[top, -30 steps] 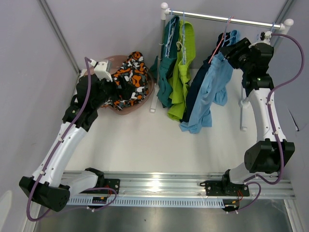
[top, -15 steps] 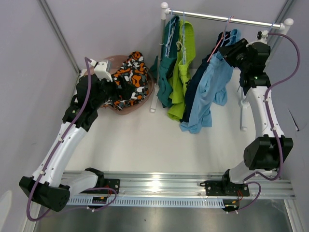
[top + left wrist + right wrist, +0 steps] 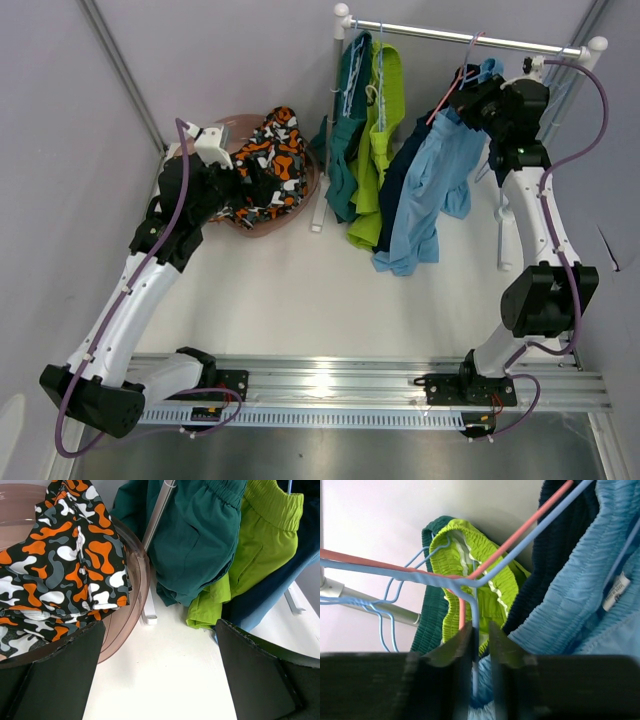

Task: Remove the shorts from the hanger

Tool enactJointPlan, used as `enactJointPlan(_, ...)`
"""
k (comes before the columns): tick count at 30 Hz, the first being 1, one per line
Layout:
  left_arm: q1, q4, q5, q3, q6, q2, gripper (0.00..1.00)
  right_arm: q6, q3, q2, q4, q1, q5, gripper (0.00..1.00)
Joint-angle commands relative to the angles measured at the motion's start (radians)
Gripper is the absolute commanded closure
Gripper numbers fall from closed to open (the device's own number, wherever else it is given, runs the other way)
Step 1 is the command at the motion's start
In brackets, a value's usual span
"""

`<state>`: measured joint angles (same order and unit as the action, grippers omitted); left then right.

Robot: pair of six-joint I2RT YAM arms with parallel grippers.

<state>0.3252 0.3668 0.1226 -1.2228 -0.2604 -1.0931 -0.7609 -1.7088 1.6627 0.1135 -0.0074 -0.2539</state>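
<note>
The white bench [image 3: 300, 290] carries a rack [image 3: 420, 32] at its far edge, toward the right corner. On the rack hang the light blue shorts [image 3: 430, 190], navy shorts [image 3: 400, 175], lime green shorts [image 3: 378, 150] and teal shorts [image 3: 345, 150]. The patterned shorts [image 3: 270, 165] lie in a brown bowl [image 3: 135, 605] near the far left corner. The left pincer [image 3: 159, 630] is released above it. The right pincer [image 3: 477, 635] has narrow jaws around a blue hanger [image 3: 475, 582] wire. I cannot tell if it is grasping.

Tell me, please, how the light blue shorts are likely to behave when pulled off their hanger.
Probably floppy: the light blue shorts hang in loose folds. Likely light, since a thin wire hanger carries them. The gathered waistband may snag on that wire.
</note>
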Motion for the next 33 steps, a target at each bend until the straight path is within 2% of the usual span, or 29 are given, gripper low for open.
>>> enactJointPlan(1,0.008,-0.037,-0.015,0.008,0.023,0.009,0.01,-0.005,-0.054,0.017,-0.021,0.004,0.004,0.88)
enactJointPlan(2,0.008,-0.037,-0.015,0.009,0.023,0.009,0.01,-0.006,-0.052,0.017,-0.017,0.004,0.008,1.00)
enactJointPlan(6,0.008,-0.040,0.000,0.009,0.026,0.004,0.01,0.012,-0.041,-0.001,-0.009,0.004,0.022,1.00)
enactJointPlan(10,0.038,-0.040,0.135,-0.026,0.055,-0.014,0.01,0.067,-0.040,-0.096,0.050,0.004,0.088,1.00)
enactJointPlan(18,0.309,0.007,0.291,-0.135,0.173,-0.060,0.01,0.181,-0.049,-0.264,0.248,0.003,0.249,1.00)
enactJointPlan(21,0.356,-0.014,0.307,-0.158,0.142,-0.073,0.01,0.192,-0.011,-0.314,0.278,0.004,0.311,1.00)
enactJointPlan(26,0.409,-0.158,0.318,-0.141,0.073,-0.102,0.01,0.180,0.041,-0.356,0.267,0.004,0.286,1.00)
enactJointPlan(33,0.436,-0.221,0.262,-0.224,0.084,-0.220,0.01,0.131,0.028,-0.331,0.220,0.004,0.160,1.00)
